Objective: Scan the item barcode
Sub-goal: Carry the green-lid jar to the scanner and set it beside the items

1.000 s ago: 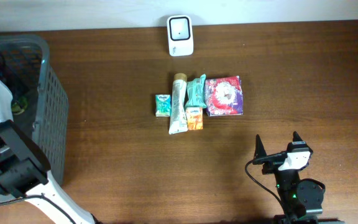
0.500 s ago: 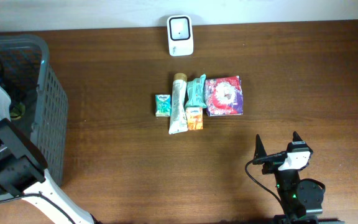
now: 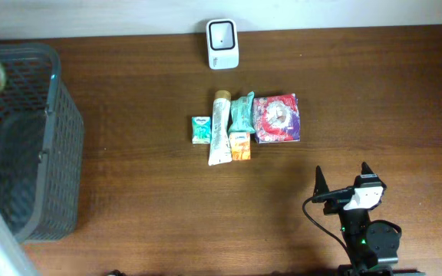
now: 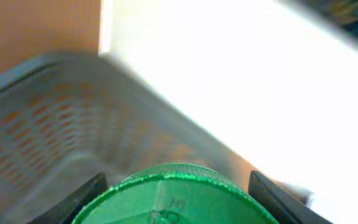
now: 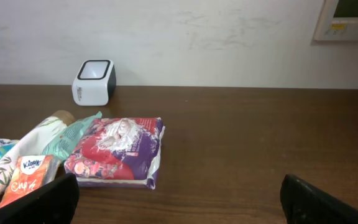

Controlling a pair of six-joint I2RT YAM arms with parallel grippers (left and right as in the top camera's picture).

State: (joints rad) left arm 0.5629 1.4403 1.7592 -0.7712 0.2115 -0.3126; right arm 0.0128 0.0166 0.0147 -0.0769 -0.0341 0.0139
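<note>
While within left tool (image 4: 178, 182), green lid (image 4: 173, 202)

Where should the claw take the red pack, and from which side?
Probably from above, across its near and far edges. The red pack lies flat and those two edges look clear, while its left edge is crowded by the teal pack.

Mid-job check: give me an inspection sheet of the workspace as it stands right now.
Surface: wood table, no spills seen.
Job's things: scanner at far edge; tube, green pack, teal pack, orange pack, red pack clustered mid-table; basket at left.
Clutter: nothing seen.
Grippers: left gripper closed on green lid, basket mesh behind; right gripper open, empty.
Cables: black cable beside right arm.
Surroundings: white wall, wall panel.
</note>
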